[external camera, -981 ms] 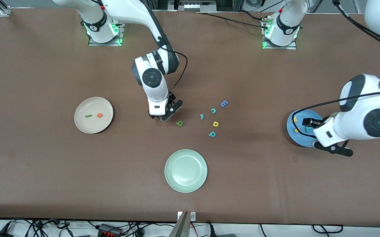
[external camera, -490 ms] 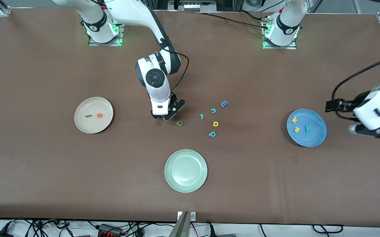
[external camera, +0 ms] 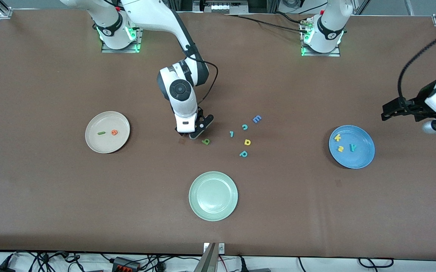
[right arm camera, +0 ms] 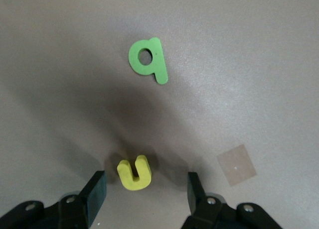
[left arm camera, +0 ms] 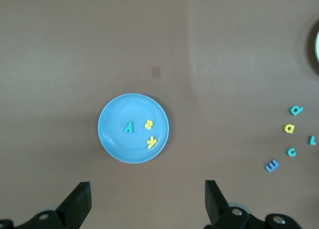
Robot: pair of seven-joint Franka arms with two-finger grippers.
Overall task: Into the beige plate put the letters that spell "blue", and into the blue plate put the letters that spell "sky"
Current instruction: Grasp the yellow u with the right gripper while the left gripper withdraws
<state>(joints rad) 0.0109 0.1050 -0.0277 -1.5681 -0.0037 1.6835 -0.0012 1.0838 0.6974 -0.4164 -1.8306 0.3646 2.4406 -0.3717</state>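
My right gripper (right arm camera: 144, 194) is low over the table, open, with the yellow "u" (right arm camera: 133, 173) lying between its fingers (right arm camera: 94, 194) and touching neither. The green "b" (right arm camera: 148, 58) lies on the table just past it. In the front view the right gripper (external camera: 190, 135) hides the "u", and the "b" (external camera: 205, 141) is beside it. The beige plate (external camera: 96, 145) holds the dark green "l" (external camera: 101, 133) and orange "e" (external camera: 114, 132). The blue plate (external camera: 365, 156) holds "k" (external camera: 337, 138), "s" (external camera: 340, 149) and "y" (external camera: 352, 147). My left gripper (external camera: 386, 113) hangs open and empty, high beside the blue plate (left arm camera: 112, 139).
Loose letters lie mid-table: a teal hooked one (external camera: 231, 133), teal "c" (external camera: 245, 127), blue "E" (external camera: 256, 119), a yellow rounded one (external camera: 247, 142) and teal "p" (external camera: 243, 153). A pale green plate (external camera: 197, 207) sits nearer the front camera. A small tape patch (right arm camera: 237, 164) is beside the right gripper.
The left arm has lifted off the blue plate and swung out toward its end of the table, uncovering the three letters. The right gripper edged toward the green "b" and its jaws narrowed.
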